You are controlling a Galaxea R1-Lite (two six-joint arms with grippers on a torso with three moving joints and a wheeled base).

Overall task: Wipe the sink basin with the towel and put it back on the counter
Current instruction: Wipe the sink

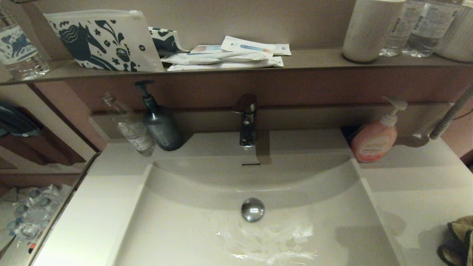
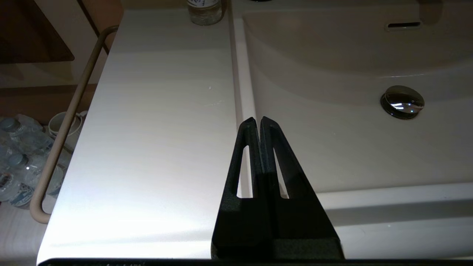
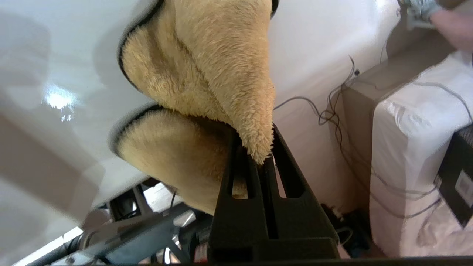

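The off-white sink basin point(image 1: 184, 221) fills the middle of the head view, with its chrome drain plug point(image 1: 252, 209), its slot overflow point(image 1: 251, 164) and wet streaks point(image 1: 266, 240) near the front. The mustard-yellow towel point(image 1: 462, 225) shows only at the lower right corner, over the counter point(image 1: 417, 192). In the right wrist view my right gripper point(image 3: 254, 137) is shut on a fold of the towel point(image 3: 207, 66), which bunches over the counter's edge. My left gripper point(image 2: 257, 120) is shut and empty, above the rim left of the basin point(image 2: 332, 147).
A chrome faucet point(image 1: 247, 122) stands behind the basin. A dark pump bottle point(image 1: 159, 122) and a clear bottle point(image 1: 131, 127) stand at the back left, a pink soap dispenser point(image 1: 375, 138) at the back right. The brown shelf point(image 1: 314, 61) above holds a horse-print pouch point(image 1: 99, 38).
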